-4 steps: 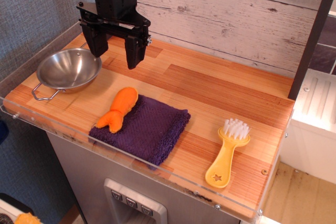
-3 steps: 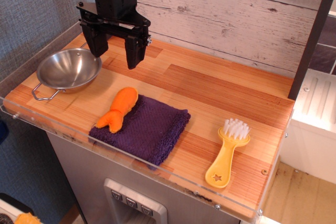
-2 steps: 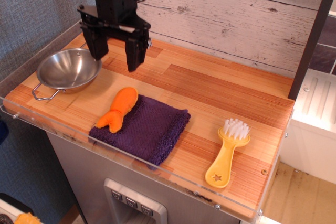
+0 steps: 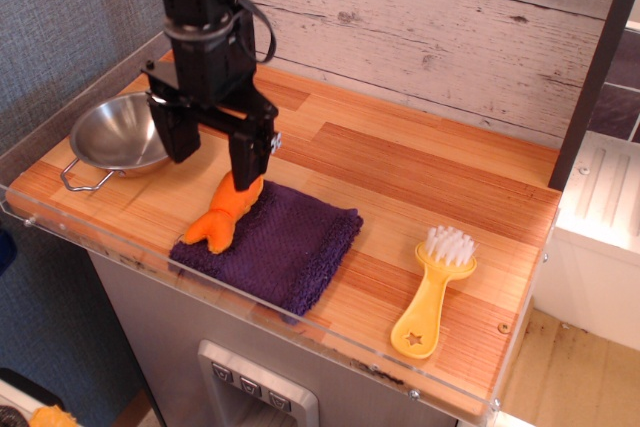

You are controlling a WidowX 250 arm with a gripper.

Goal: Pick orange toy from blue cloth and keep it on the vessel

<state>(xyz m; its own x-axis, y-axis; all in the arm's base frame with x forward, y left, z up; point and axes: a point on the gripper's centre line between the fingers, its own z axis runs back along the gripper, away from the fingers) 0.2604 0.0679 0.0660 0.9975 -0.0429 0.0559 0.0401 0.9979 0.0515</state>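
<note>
The orange toy lies on the left edge of the dark purple-blue cloth, forked tail toward the front. My black gripper is open, jaws wide apart, just above and behind the toy's upper end; one finger hides that end. The steel vessel stands to the left, empty, partly hidden behind my other finger.
A yellow brush with white bristles lies at the front right of the wooden counter. A clear acrylic rim runs along the front edge. A plank wall stands at the back.
My gripper has come down and forward from above the counter's back left toward the toy, still open. The toy, cloth and vessel have not moved.
</note>
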